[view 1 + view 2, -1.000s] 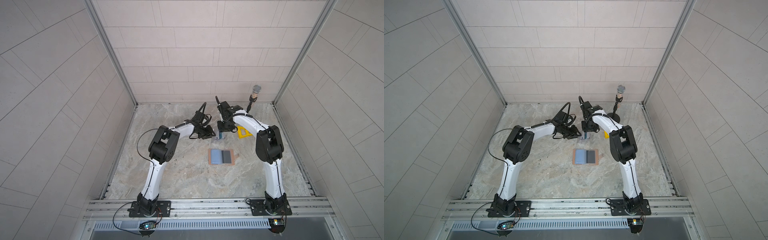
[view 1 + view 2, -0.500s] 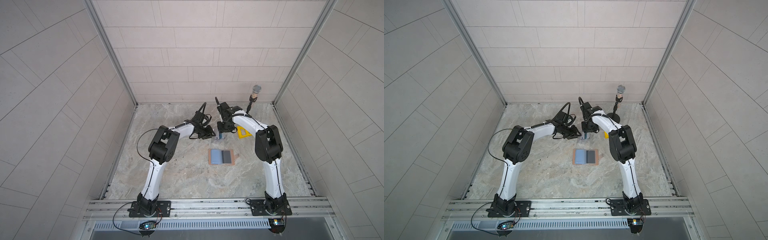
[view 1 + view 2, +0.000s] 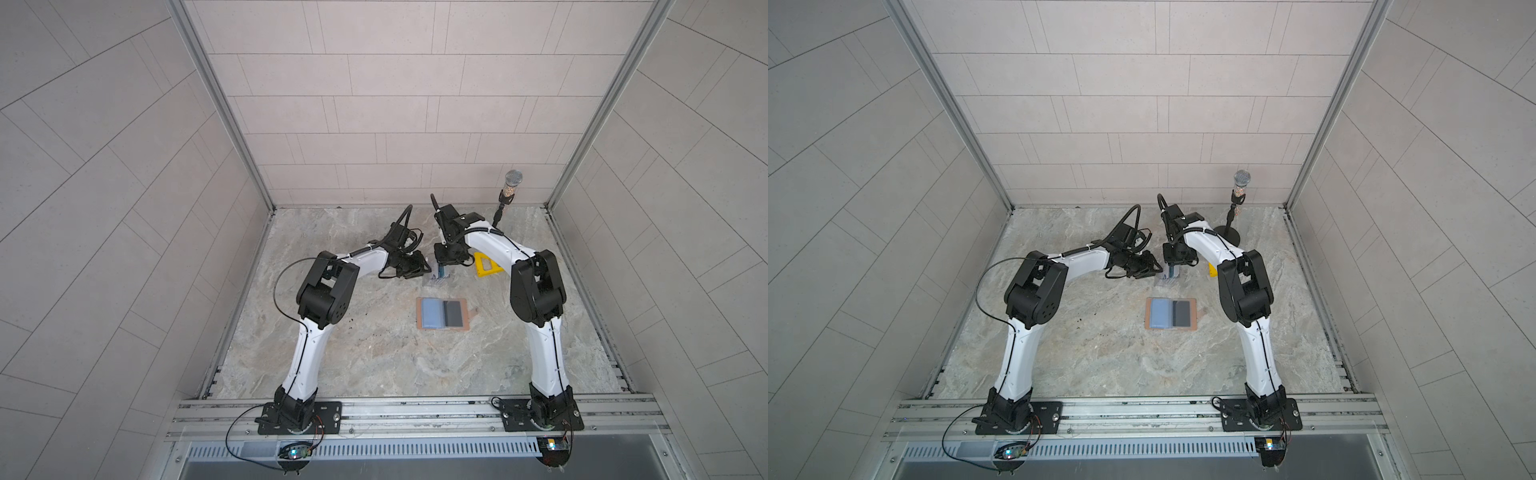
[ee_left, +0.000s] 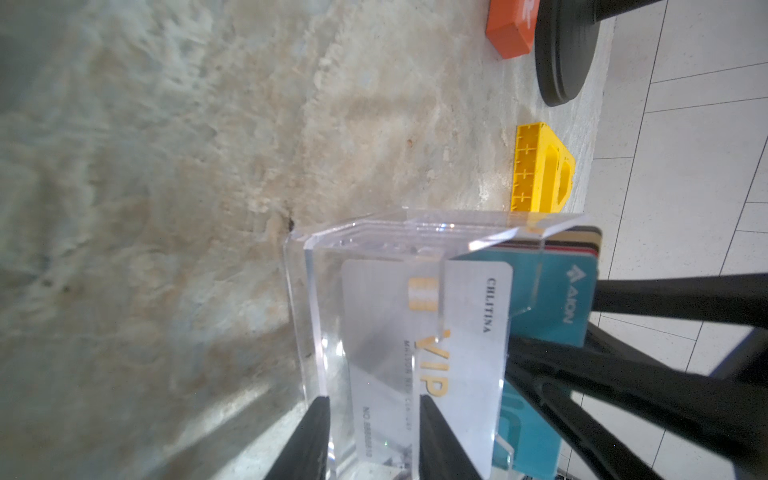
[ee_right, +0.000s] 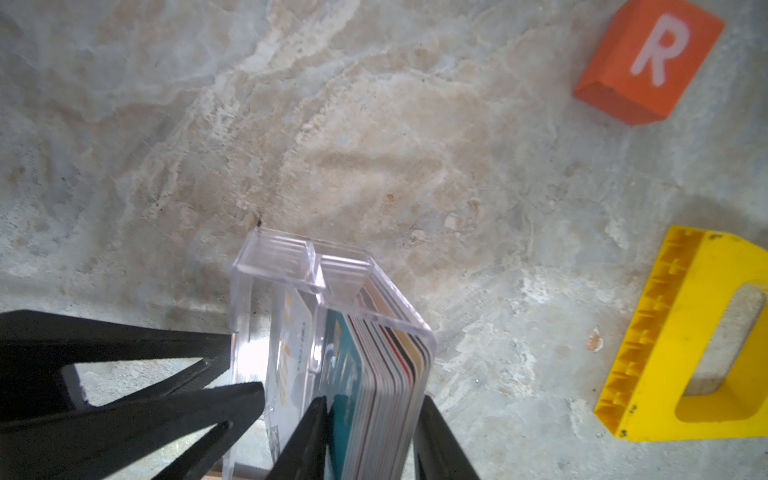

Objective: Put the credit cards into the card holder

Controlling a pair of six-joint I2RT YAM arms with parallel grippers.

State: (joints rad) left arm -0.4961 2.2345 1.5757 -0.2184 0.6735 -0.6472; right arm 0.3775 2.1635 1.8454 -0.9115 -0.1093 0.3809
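**Fig.** Card-insertion step, both arms at work. The credit cards (image 5: 382, 365) are thin plastic rectangles packed upright as 1 tight stack w/ a teal card (image 4: 548, 299) in front. They sit inside a clear acrylic box-shaped stand (image 5: 249, 316), the card holder, at the far middle of the grey-beige marbled tabletop (image 3: 374, 353). 1 whitish "VIP" card (image 4: 478, 353) stands alone in the stand's front slot.

- **L gripper** (image 4: 370, 405): jaws clamped across the stand's front section, whitish card between them, apparently to steady it.
- **R gripper** (image 5: 372, 405): 2 fingers straddle the stack, 1 against the teal face, the other at the stack's back. Firm pinch vs. mere contact cannot be told.
- **Wallet** (image 3: 441, 313): a tan leather-like folding one, lying open flat w/ blue & dark grey panels up. It is nearer the arm bases & apart from the stand; no card is seen going into it.

Judged stage: late, cards picked and already in the stand. Next move prob. has R settle the stack in the slot, then let go and back off while L steadies the stand. The retreat should keep clear of the yellow plastic D-shaped block (image 5: 665, 332) nearby.
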